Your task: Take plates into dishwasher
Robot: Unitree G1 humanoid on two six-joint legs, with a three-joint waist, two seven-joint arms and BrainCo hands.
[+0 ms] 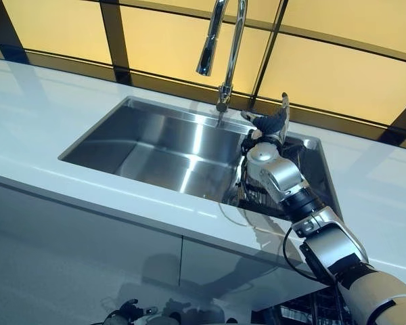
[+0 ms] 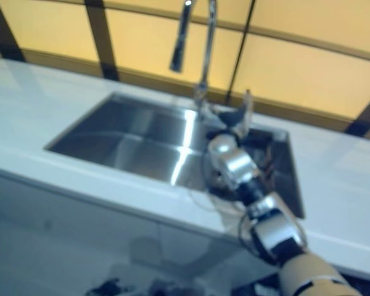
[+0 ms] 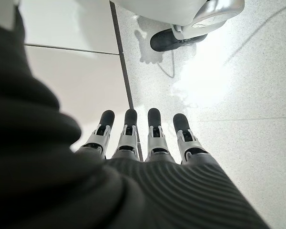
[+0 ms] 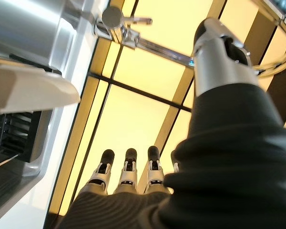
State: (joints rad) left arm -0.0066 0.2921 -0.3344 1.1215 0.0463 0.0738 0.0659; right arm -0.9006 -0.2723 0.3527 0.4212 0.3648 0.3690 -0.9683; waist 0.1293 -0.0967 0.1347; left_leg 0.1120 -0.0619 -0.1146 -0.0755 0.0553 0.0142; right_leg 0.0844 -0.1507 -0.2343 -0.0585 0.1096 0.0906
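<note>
Right hand point(image 1: 271, 125): raised over the sink's point(image 1: 155, 145) right end, fingers straight, holding nothing.
Left hand point(image 3: 148, 143): hanging low, fingers straight, empty (idle).
Plate point(image 4: 24, 90): pale rim just beside right hand, above the dark rack point(image 4: 14, 133).
Nearer: right.

White bench point(image 1: 47, 128) runs across the view, glossy top w/ pale reflections. Stainless sink point(image 1: 155, 145) sunk into it, rectangular, deep, bright streak of light down its back wall. Dark wire rack point(image 1: 257, 196) sits in the sink's right end. Chrome gooseneck tap point(image 1: 223, 47) rises at the sink's back edge, spout curving over the basin. Behind the bench's far edge: wall of amber-yellow backlit panels point(image 1: 338, 68) split by dark frame bars point(image 1: 115, 37), some slanted. Below the bench front, pale grey cabinet fronts point(image 1: 88, 250) w/ a thin vertical seam between doors. Floor point(image 3: 238, 109) light speckled stone, strong glare patch on it.
</note>
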